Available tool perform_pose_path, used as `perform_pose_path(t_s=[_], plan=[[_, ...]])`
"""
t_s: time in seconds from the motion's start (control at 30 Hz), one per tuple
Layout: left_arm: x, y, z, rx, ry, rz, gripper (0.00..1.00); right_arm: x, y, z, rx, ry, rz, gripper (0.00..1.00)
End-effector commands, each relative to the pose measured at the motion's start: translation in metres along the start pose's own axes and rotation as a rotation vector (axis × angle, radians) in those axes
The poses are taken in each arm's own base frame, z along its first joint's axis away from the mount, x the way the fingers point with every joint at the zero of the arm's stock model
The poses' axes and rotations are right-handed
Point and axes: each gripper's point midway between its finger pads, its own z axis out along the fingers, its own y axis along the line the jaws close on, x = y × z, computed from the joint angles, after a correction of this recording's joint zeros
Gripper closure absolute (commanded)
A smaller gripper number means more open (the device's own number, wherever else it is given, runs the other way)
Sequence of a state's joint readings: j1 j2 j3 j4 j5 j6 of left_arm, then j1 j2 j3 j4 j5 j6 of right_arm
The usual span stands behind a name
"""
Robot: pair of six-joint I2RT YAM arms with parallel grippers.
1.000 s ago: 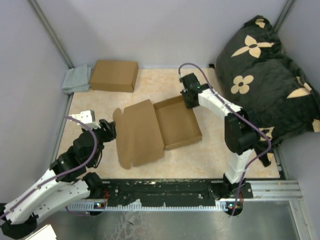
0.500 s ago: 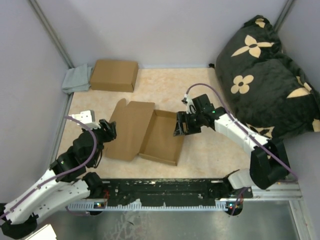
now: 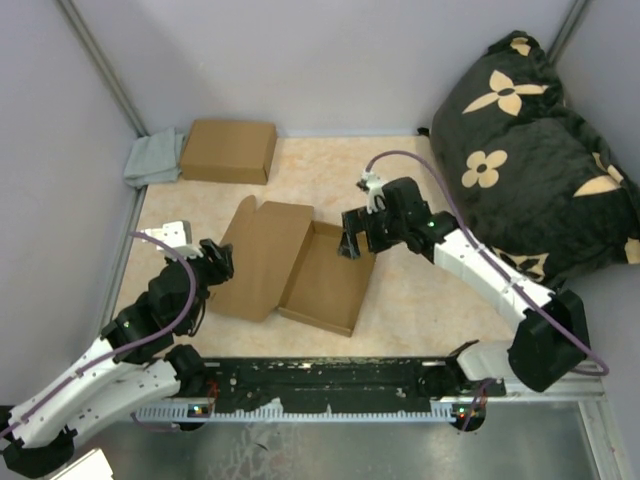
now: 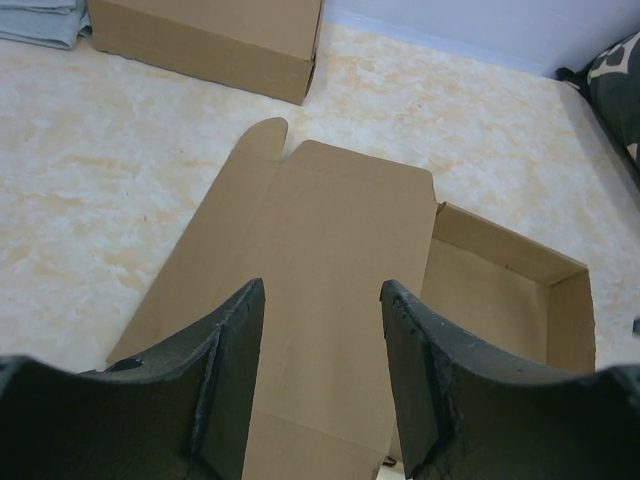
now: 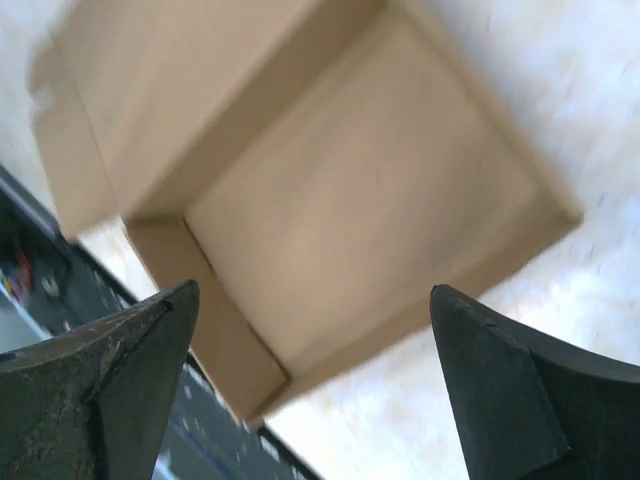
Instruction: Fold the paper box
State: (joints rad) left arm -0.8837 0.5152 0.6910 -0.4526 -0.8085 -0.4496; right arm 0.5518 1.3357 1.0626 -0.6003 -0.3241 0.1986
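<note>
A carton (image 3: 229,151) and a cushion (image 3: 530,140) sat well aside, while the paper box (image 3: 300,262) lay below the open right hand (image 3: 350,246) and before the open left hand (image 3: 222,260).

box open at centre

the paper box (image 3: 325,278) lies open on the counter (image 3: 400,300), lid (image 3: 262,262) spread left. the right end effector (image 3: 351,244) is at its upper right wall; the left end effector (image 3: 221,258) just beside the lid's left edge.

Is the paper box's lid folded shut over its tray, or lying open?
Open. The paper box has its lid spread flat on the table beside the tray, whose empty inside is visible.
</note>
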Motion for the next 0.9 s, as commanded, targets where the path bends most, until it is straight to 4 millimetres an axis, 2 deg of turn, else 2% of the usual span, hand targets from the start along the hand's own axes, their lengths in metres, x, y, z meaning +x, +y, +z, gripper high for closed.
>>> perform_pose_path(t_s=[0.0,0.07,0.13,0.17,0.2,0.23,0.27,0.3,0.37,0.43,0.53,0.63,0.87], plan=[[0.002,0.004,0.001,-0.02,-0.004,-0.006,0.43,-0.101,0.015,-0.025,-0.054,-0.482,0.089,0.01],[0.002,0.004,0.001,-0.019,-0.002,-0.002,0.43,-0.109,0.03,-0.02,-0.204,-0.539,0.047,0.01],[0.002,0.006,0.001,-0.03,-0.002,0.004,0.43,-0.118,0.03,-0.014,-0.252,-0.534,0.026,0.27],[0.002,0.007,0.0,-0.035,0.001,0.005,0.43,-0.12,0.021,-0.006,-0.217,-0.499,0.03,0.38],[0.003,0.008,0.0,-0.038,0.002,0.001,0.43,-0.124,0.008,0.001,-0.143,-0.462,0.015,0.46],[0.003,0.008,0.0,-0.037,0.001,-0.001,0.43,-0.115,-0.01,0.016,-0.052,-0.366,0.024,0.5],[0.003,0.008,0.001,-0.035,-0.001,-0.004,0.43,-0.123,-0.017,0.014,-0.005,-0.362,-0.003,0.55],[0.003,0.006,0.001,-0.03,-0.003,-0.005,0.43,-0.118,-0.028,0.023,0.041,-0.31,-0.01,0.57],[0.004,0.005,0.002,-0.026,-0.001,-0.001,0.43,-0.119,-0.037,0.027,0.087,-0.281,-0.04,0.54],[0.006,0.003,0.003,-0.025,0.005,0.001,0.43,-0.117,-0.047,0.033,0.136,-0.246,-0.056,0.41],[0.009,0.003,0.005,-0.027,0.014,0.01,0.43,-0.117,-0.065,0.037,0.224,-0.198,-0.068,0.31],[0.01,0.001,0.006,-0.025,0.017,0.014,0.43,-0.115,-0.073,0.05,0.238,-0.155,-0.125,0.31],[0.011,0.001,0.007,-0.025,0.016,0.012,0.43,-0.101,-0.065,0.082,0.196,-0.038,-0.276,0.33]])
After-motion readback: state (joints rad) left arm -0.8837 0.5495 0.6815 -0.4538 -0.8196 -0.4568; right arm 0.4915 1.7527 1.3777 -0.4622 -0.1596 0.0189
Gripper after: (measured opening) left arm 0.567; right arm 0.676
